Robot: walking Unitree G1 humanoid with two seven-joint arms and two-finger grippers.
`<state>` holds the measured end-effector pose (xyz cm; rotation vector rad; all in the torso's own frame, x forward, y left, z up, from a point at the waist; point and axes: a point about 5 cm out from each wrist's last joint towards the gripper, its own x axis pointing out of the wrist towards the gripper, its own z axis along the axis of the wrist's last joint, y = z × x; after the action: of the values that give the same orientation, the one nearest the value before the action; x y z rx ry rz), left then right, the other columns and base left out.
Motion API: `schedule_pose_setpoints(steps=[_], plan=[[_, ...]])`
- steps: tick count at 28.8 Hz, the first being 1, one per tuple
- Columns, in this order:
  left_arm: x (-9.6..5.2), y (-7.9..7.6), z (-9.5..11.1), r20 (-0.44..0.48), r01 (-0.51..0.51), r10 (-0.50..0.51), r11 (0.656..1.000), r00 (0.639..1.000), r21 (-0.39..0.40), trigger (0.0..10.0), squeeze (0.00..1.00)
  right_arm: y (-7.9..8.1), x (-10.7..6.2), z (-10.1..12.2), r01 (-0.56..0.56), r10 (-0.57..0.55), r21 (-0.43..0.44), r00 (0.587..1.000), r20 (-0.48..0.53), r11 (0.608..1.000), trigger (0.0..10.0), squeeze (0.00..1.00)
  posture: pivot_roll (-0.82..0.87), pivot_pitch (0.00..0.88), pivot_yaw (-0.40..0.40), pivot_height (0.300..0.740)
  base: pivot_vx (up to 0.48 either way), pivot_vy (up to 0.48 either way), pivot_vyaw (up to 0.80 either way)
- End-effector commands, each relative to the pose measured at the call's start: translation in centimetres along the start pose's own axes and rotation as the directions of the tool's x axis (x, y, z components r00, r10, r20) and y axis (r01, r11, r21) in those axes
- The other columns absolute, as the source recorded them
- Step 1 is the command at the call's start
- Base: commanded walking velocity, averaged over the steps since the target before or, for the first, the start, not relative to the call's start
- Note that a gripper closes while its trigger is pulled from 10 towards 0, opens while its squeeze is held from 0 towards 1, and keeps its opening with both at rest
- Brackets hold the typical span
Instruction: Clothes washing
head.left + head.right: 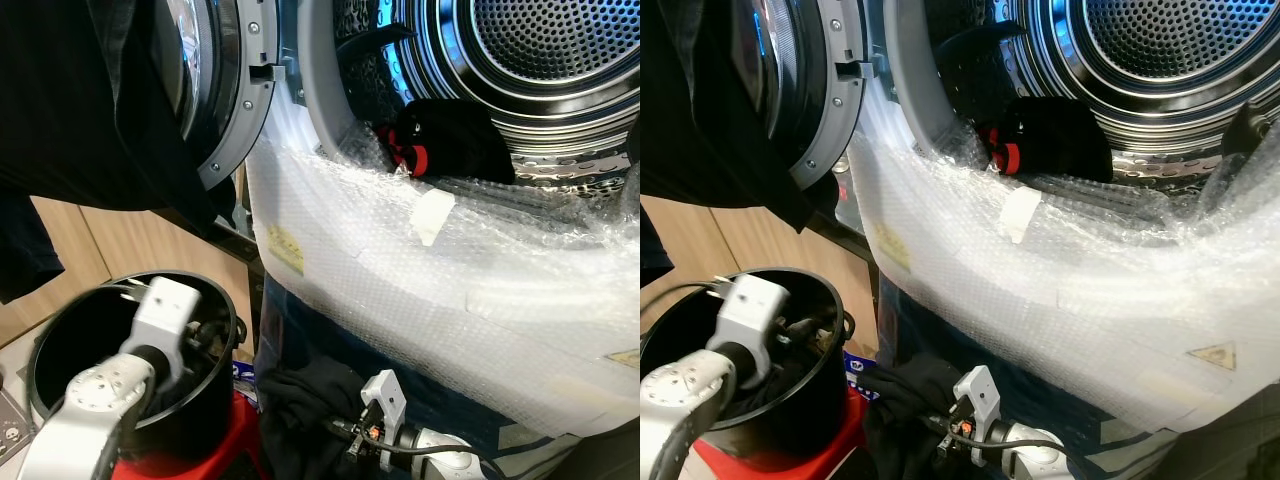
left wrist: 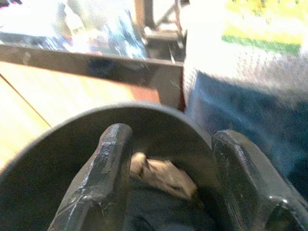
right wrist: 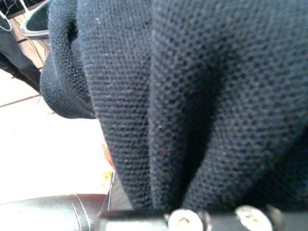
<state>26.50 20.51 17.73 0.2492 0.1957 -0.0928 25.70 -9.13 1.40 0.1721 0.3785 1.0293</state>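
Note:
A black bucket stands on a red stool at the lower left. My left gripper hangs open inside its mouth, above a tan cloth and dark laundry. Low in front of the washer, my right gripper is shut on a black garment; its knit hangs right in front of the wrist camera and hides the fingers. The washer drum is open, with a black and red garment lying at its lip.
Bubble wrap covers the washer's front below the opening. The round door stands open to the left. A dark cloth hangs at the upper left, and wooden panels lie behind the bucket.

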Motion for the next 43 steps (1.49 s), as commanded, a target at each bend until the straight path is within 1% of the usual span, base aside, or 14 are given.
schedule_pose_setpoints(steps=[1, 4, 5, 6, 9, 17, 20, 21, 25, 30, 33, 34, 39, 43], plan=[[0.2, 0.8, 0.7, 0.065, -0.079, 0.078, 0.997, 0.995, 0.016, 10.0, 1.0, -0.1, 0.1, 0.5, -0.016, 0.016, -0.01, 1.0, 0.014, 1.0, 0.0, 0.0, 0.26, 0.0, -0.05, 0.74, 0.0, 0.0, 0.0], [0.4, 1.5, 0.9, 0.134, -0.173, 0.166, 0.984, 0.977, 0.045, 10.0, 1.0, 0.3, -0.2, 0.8, -0.077, 0.078, -0.031, 0.997, 0.021, 0.997, 0.0, 0.0, 0.26, 0.0, -0.047, 0.74, 0.0, 0.0, 0.0], [0.5, 1.7, 0.8, 0.147, -0.198, 0.19, 0.979, 0.971, 0.04, 10.0, 0.75, 0.5, -0.3, 1.1, -0.102, 0.103, -0.038, 0.994, 0.03, 0.994, 0.0, 0.0, 0.26, 0.0, -0.045, 0.74, 0.0, 0.0, 0.0], [0.5, 2.0, 0.3, 0.152, -0.226, 0.219, 0.974, 0.964, 0.029, 10.0, 0.0, 0.8, -0.5, 1.4, -0.133, 0.135, -0.049, 0.99, 0.04, 0.99, 0.0, 0.0, 0.26, 0.0, -0.047, 0.74, 0.0, 0.0, 0.0], [0.8, 2.5, -0.9, 0.135, -0.259, 0.248, 0.963, 0.959, 0.075, 10.0, 0.0, 1.6, -0.9, 1.9, -0.205, 0.209, -0.085, 0.977, 0.04, 0.975, 0.0, 0.0, 0.25, 0.0, -0.046, 0.74, 0.0, 0.0, 0.0], [1.2, 4.2, -3.1, 0.106, -0.367, 0.363, 0.93, 0.926, 0.014, 10.0, 0.0, 2.7, -1.3, 4.3, -0.259, 0.274, -0.152, 0.957, 0.091, 0.954, 0.0, 0.0, 0.24, 0.0, -0.044, 0.74, 0.0, 0.0, 0.0], [1.4, 4.7, -4.0, 0.103, -0.396, 0.39, 0.917, 0.915, 0.053, 10.0, 0.0, 3.4, -1.6, 6.8, -0.269, 0.299, -0.179, 0.938, 0.175, 0.946, 0.0, 0.0, 0.23, 0.0, -0.042, 0.74, 0.0, 0.0, 0.0], [1.5, 4.7, -4.4, 0.097, -0.4, 0.394, 0.915, 0.914, 0.052, 10.0, 0.0, 4.2, -2.0, 8.5, -0.298, 0.344, -0.217, 0.913, 0.22, 0.93, 0.0, 0.0, 0.23, 0.0, -0.043, 0.74, 0.0, 0.0, 0.0], [1.8, 4.6, -4.7, 0.086, -0.4, 0.395, 0.916, 0.915, 0.044, 10.0, 0.0, 5.6, -2.5, 10.5, -0.355, 0.423, -0.271, 0.869, 0.259, 0.895, 0.0, 0.0, 0.23, 0.0, -0.042, 0.74, 0.0, 0.0, 0.0], [2.5, 4.1, -4.5, 0.101, -0.378, 0.372, 0.924, 0.923, 0.05, 10.0, 0.0, 7.9, -3.3, 14.3, -0.435, 0.557, -0.381, 0.768, 0.316, 0.816, 0.0, 0.0, 0.22, 0.0, -0.039, 0.74, 0.0, 0.0, 0.0], [2.9, 3.9, -4.6, 0.115, -0.371, 0.362, 0.926, 0.925, 0.069, 10.0, 0.0, 9.4, -4.3, 18.0, -0.436, 0.609, -0.443, 0.683, 0.404, 0.783, 0.0, 0.0, 0.22, 0.0, -0.037, 0.74, 0.0, 0.0, 0.0], [2.9, 3.9, -4.6, 0.115, -0.371, 0.362, 0.926, 0.925, 0.069, 10.0, 0.0, 9.4, -4.3, 18.0, -0.436, 0.609, -0.443, 0.683, 0.404, 0.783, 0.0, 0.0, 0.22, 0.0, -0.037, 0.74, 0.0, 0.0, 0.0], [3.3, 3.2, -5.3, 0.094, -0.35, 0.345, 0.935, 0.934, 0.047, 10.0, 0.0, 10.0, -4.7, 23.2, -0.39, 0.629, -0.503, 0.583, 0.514, 0.772, 0.0, 0.0, 0.21, 0.0, -0.037, 0.74, 0.0, 0.0, 0.0], [3.4, 3.1, -5.3, 0.097, -0.346, 0.34, 0.937, 0.935, 0.049, 10.0, 0.0, 9.7, -4.3, 25.5, -0.36, 0.609, -0.496, 0.549, 0.572, 0.79, 0.0, 0.0, 0.21, 0.0, -0.043, 0.74, 0.0, 0.0, 0.0]])
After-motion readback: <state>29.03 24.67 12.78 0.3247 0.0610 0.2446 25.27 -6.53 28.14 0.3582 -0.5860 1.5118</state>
